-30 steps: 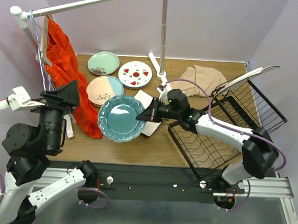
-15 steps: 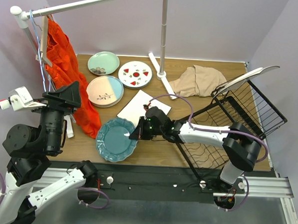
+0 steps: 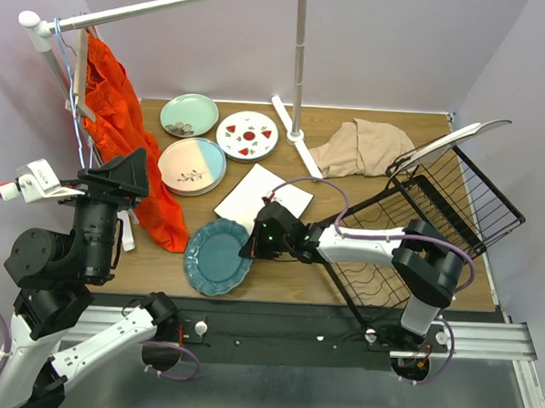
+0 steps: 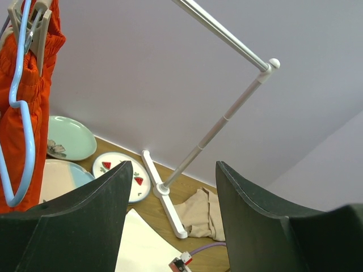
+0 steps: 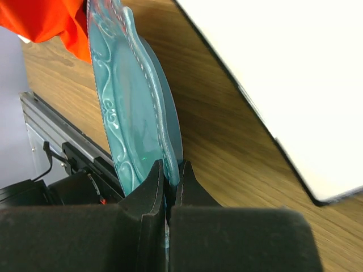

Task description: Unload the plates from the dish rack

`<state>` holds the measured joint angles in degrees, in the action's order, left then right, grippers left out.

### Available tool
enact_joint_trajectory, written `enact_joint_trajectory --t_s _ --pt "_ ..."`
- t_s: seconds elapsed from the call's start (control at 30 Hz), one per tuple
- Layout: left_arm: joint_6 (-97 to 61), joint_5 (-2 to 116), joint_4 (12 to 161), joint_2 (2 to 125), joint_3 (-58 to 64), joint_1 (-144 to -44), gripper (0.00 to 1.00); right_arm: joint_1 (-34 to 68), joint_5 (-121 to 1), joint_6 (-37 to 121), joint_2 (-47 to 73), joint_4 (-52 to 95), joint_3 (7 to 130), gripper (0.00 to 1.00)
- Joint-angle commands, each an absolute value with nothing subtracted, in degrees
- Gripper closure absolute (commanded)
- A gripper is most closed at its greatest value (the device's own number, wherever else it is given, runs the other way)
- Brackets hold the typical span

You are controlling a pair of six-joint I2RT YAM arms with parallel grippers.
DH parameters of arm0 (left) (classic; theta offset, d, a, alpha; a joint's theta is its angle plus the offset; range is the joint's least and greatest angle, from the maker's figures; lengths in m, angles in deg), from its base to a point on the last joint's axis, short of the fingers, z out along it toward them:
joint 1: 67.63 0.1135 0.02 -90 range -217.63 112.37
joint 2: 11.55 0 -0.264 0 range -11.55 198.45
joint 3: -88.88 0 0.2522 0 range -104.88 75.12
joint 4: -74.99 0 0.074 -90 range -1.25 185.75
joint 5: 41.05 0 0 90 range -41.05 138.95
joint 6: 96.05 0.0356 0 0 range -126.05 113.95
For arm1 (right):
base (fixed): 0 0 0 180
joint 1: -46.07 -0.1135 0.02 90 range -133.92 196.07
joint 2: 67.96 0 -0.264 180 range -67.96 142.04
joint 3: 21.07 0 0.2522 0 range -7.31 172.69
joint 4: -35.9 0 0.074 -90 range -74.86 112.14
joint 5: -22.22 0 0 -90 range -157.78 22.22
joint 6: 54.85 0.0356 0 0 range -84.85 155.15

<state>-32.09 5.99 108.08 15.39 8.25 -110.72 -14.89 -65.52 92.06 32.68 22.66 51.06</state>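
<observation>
Right gripper (image 3: 251,246) pinches the rim of the teal plate (image 3: 215,258), tilted low over the table (image 3: 287,282). This looks like the set-down step; next it should lay the plate flat and release it. Left gripper (image 4: 170,170) hangs spread and empty.

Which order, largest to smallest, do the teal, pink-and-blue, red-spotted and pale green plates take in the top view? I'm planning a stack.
1. teal plate, though it is held in the right gripper nearer the camera, so unsure.
2. pink-and-blue plate.
3. red-spotted plate.
4. pale green plate, close to it.
</observation>
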Motion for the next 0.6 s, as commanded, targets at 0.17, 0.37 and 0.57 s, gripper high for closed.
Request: enact_joint_trajectory --t_s 0.17,0.37,0.57 --pt "-32.4 7.6 105.4 15.6 9.0 -110.6 0.31 -17.7 -67.2 96.1 38.8 27.9 58.7 0.99" --pt "-32.7 7.9 105.4 15.5 9.5 -110.6 0.31 -18.2 -66.8 97.6 43.7 28.5 62.7 0.99" --pt "-32.5 7.6 105.3 15.1 9.5 -110.5 0.31 -18.7 -65.4 99.9 47.9 30.8 64.4 0.99"
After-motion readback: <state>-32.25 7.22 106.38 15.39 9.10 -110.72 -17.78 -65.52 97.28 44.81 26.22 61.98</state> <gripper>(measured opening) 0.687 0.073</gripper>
